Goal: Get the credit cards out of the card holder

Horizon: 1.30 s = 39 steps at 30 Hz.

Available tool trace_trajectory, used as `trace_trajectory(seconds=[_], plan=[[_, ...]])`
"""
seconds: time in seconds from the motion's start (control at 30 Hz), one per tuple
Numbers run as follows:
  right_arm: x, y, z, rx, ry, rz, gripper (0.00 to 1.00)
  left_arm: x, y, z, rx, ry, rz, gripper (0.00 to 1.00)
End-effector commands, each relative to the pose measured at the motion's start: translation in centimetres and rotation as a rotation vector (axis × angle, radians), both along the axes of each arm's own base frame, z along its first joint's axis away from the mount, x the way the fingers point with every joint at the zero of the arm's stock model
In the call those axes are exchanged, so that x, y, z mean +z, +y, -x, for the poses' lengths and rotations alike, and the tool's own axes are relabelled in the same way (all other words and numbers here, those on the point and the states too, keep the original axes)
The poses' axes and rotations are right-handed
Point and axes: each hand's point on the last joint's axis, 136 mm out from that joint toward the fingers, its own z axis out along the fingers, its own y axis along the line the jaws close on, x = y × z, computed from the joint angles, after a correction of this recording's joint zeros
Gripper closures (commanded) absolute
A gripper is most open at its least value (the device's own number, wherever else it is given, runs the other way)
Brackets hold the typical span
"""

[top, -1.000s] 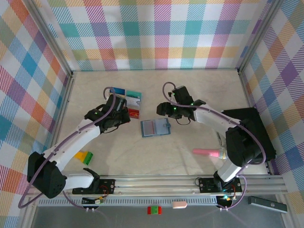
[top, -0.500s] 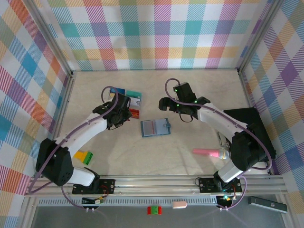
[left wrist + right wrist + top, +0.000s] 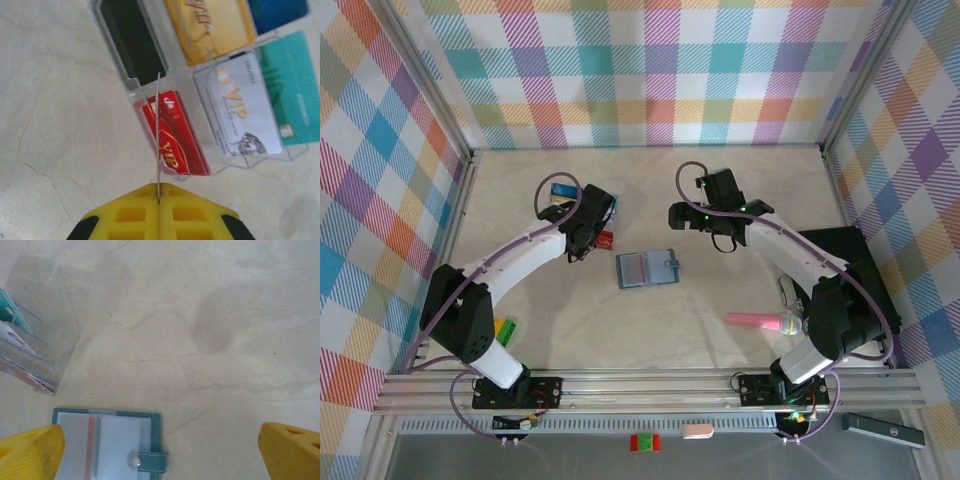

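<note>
Plaid walls close in a pale stone-look counter [image 3: 720, 180]. The largest thing on it is a black box [image 3: 855, 265] at the right edge of the top view, well clear of the work.

A clear tray [image 3: 50, 325] sits at the upper left of centre. It holds several of the credit cards [image 3: 245, 112] leaning in its compartments.

The card holder [image 3: 647, 269] lies open at mid-frame, between the two arms, its long axis running left to right and its tab pointing right.

The right gripper [image 3: 682, 215] hangs above and to the right of the holder, jaws spread wide and empty. It looks to us the freer arm to reach it, and nothing stands in the way.

The left gripper [image 3: 159, 192] has its jaws pinched on a thin card [image 3: 158, 125]. That card stands edge-on just over the compartment with the red card [image 3: 177, 140], so we judge that releasing it there comes first.
</note>
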Motion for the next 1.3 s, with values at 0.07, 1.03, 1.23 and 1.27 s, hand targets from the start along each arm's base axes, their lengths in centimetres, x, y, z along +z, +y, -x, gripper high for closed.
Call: trace_trajectory(seconds=[0.07,1.03,1.23,1.27], plan=[[1.8,-0.3,-0.6,0.045,-0.031,-0.010,0.01,-1.4,-1.0,-0.5,0.120,0.018,0.071,1.00],[1.0,-2.1,-1.6,-0.014,0.024,-0.105,0.01,-4.0,-3.2,-3.2,0.214,0.049,0.178,1.00],[1.0,-2.0,-1.7,-0.014,0.031,-0.109,0.00,-4.1,-2.1,-3.2,0.238,0.046,0.153,1.00],[0.9,-2.1,-1.7,-0.015,0.034,-0.108,0.01,-4.2,-2.1,-3.2,0.240,0.046,0.155,1.00]])
